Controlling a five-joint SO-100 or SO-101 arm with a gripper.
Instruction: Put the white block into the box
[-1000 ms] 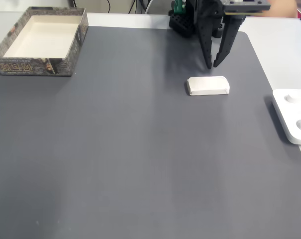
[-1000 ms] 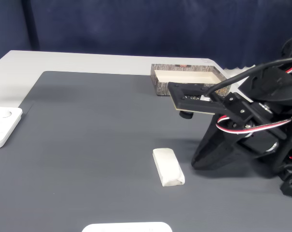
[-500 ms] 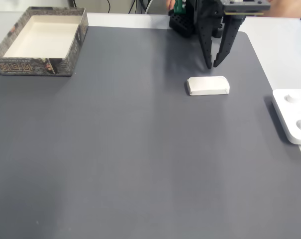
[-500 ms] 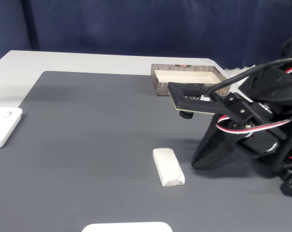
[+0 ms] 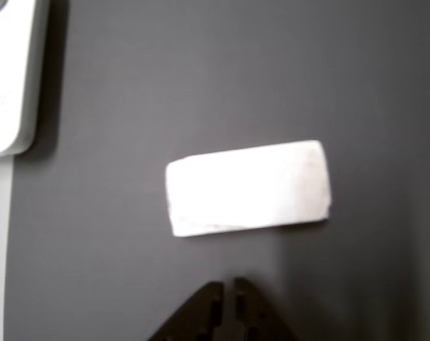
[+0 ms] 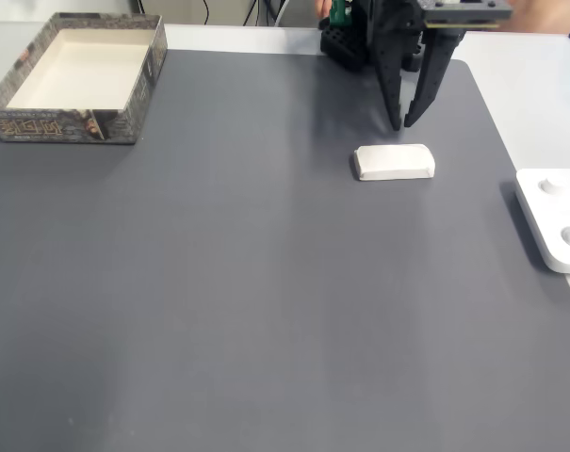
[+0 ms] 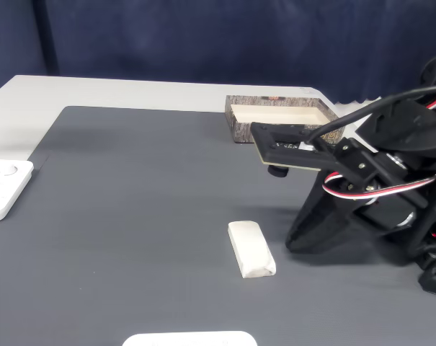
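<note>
While the gripper (image 6: 404,124) hangs just behind the white block (image 6: 394,162) in a fixed view, its two dark fingers come nearly together at the tips, so the jaws look closed or almost closed and hold nothing. Seen from the other view, the fingertips (image 5: 225,298) meet at the bottom edge with only a thin slit between them, and the block (image 5: 248,187) lies flat on the dark grey mat (image 5: 200,85) just beyond them, its long side running across the picture. It is untouched, so I judge the reach is the step in hand and the grasp has not begun. Next, the jaws would need to spread wider than the block's short side, come forward over its middle, drop, and close across it. A white plastic device (image 6: 556,218) with round dimples sits at the mat's right edge, well apart from the block. Farthest off, the box (image 6: 77,77) stands open at the mat's far left corner, well apart from the block, so a long carry follows. Its outer walls carry a dark printed pattern, with large lettering on one side.
</note>
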